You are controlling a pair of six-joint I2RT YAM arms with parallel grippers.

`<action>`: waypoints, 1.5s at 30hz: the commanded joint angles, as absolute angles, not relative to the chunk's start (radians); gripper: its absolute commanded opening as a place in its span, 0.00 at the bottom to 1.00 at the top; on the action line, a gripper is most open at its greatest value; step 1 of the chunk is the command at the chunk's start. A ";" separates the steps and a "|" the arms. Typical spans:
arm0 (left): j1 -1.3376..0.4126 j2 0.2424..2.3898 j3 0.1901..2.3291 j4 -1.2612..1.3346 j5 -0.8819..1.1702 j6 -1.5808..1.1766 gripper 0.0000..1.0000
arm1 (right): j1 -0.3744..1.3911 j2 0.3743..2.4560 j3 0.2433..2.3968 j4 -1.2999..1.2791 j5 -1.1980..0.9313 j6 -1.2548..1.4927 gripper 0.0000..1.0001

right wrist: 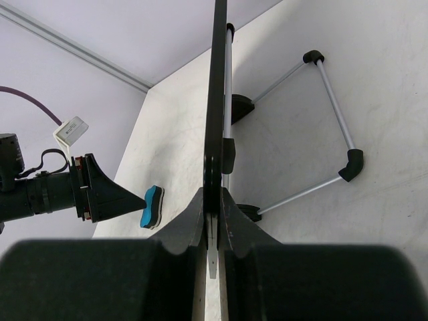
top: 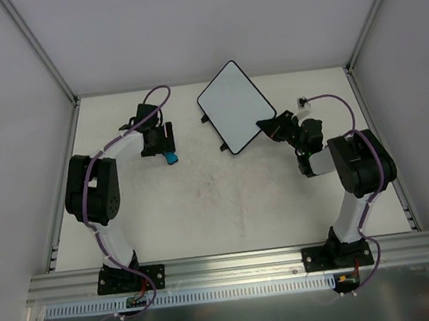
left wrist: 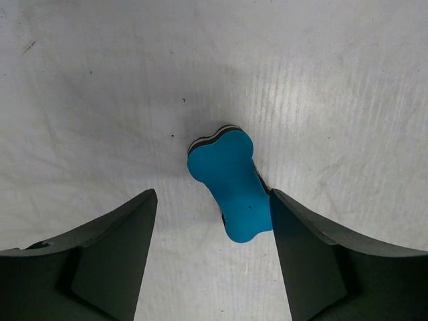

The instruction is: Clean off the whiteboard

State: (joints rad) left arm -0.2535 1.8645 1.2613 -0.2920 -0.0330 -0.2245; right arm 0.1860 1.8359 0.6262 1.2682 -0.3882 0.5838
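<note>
– Two pincers in our views; which of them do we see holding something?
– Our right pincer [right wrist: 212, 204]. Its fingers are pressed together on the edge of the whiteboard [top: 235, 104], pinching it near one corner. From the right wrist we see the board edge-on, running straight up out of the grip.
– And where do we place the whiteboard?
– Between our two arms, over the far part of the surface [top: 228, 206], turned at an angle to its edges. From above, the face shows plain white inside its thin black frame. The wire stand [right wrist: 334, 110] juts out from its back; we cannot tell whether the stand touches the surface.
– What of our left pincer [left wrist: 212, 195]?
– It is spread wide and grips nothing. The blue eraser [left wrist: 231, 180] sits between its fingers, against one finger [left wrist: 301, 254] and with a clear gap to the other.
– How do they lie relative to the whiteboard?
– Well apart from it, off the side opposite the gripped corner. The eraser rests on the surface.
</note>
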 commanded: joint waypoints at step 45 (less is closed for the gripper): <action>-0.295 1.482 0.997 -0.080 -0.179 -0.279 0.99 | 0.212 1.475 0.436 1.074 -0.227 0.397 0.99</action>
State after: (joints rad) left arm -0.2829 1.5639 1.0176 -0.1051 -0.1673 -0.2550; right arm 0.2031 1.6043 0.4633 1.1446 -0.3107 0.4931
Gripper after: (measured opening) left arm 0.990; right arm 0.987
